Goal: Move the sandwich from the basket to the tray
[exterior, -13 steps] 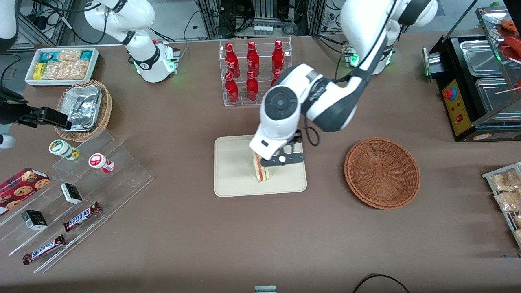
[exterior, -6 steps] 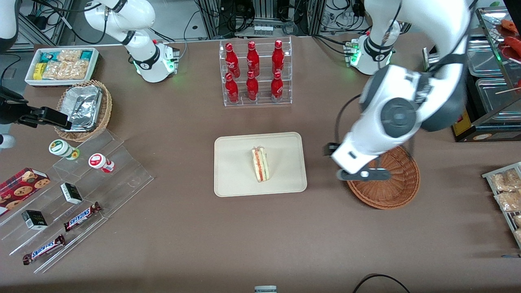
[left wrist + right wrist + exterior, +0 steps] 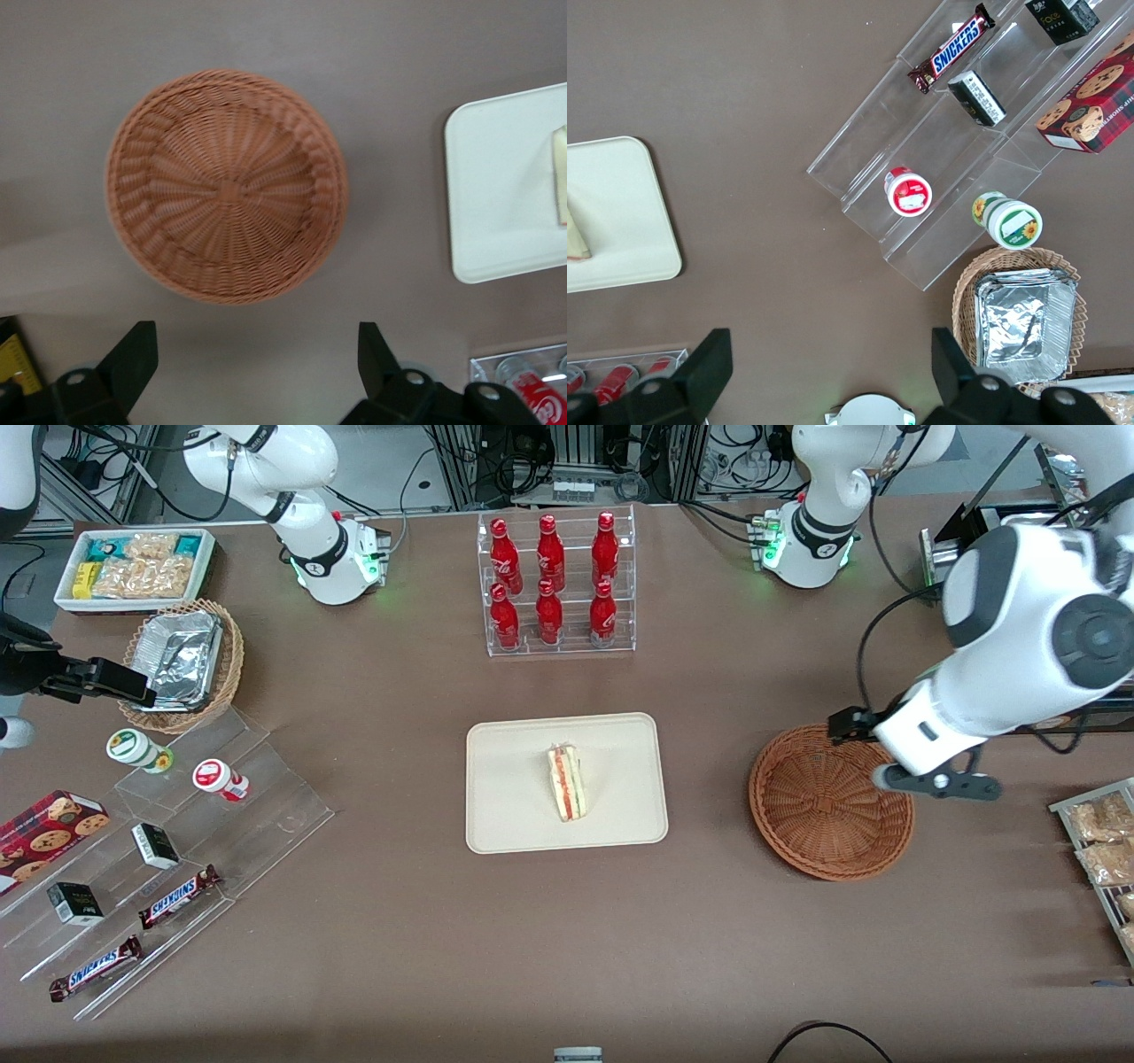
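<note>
**Sandwich on tray, end effector empty past the basket**

Lying on the cream tray [image 3: 514, 815], the wrapped sandwich [image 3: 566, 782] rests at the tray's middle. Its long axis runs toward and away from the front camera, and its striped edge of red, white and green filling faces up. The wedge looks wider at the end nearer the camera and narrower at the other. In the left wrist view only a sliver of the sandwich [image 3: 560, 175] shows at the picture's border, on the tray [image 3: 496, 190].

The reddish-brown wicker basket [image 3: 830, 802] sits on the brown surface [image 3: 532, 939], apart from the tray toward the working arm's end, and nothing lies in it; the left wrist view shows the basket [image 3: 226, 186] bare to its woven bottom.

The end effector [image 3: 932, 782] hangs above the surface at the basket's rim, on the side away from the tray. Its fingers [image 3: 133, 354] are spread wide, released, and hold and touch nothing.

Half a second ago the end effector hung over the basket's tray-side rim; it has since swung farther toward the working arm's end. A second ago it stood at the sandwich on the tray. The sandwich has kept its spot since the release.
</note>
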### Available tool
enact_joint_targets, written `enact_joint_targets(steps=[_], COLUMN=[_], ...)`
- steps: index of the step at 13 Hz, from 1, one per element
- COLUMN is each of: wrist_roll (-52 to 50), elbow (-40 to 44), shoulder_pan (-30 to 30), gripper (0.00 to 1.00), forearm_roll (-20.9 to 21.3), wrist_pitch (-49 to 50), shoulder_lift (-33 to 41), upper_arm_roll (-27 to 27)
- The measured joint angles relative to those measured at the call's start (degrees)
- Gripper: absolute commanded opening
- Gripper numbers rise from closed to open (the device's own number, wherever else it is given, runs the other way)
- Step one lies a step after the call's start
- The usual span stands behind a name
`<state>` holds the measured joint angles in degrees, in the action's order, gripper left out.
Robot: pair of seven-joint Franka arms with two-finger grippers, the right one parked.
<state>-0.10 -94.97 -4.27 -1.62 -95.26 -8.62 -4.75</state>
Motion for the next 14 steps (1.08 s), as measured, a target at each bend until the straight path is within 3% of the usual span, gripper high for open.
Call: enact_joint_targets(steps=[7, 14], wrist_roll=[1.2, 1.2], elbow=[-1.5, -0.8], shoulder_pan=[1.9, 1.5], gripper=[1.00, 1.00], forearm_roll=[4.1, 4.4], wrist_pitch=[6.5, 12.5], shoulder_lift=[8.7, 11.5], upper_arm_roll=[-0.2, 1.9])
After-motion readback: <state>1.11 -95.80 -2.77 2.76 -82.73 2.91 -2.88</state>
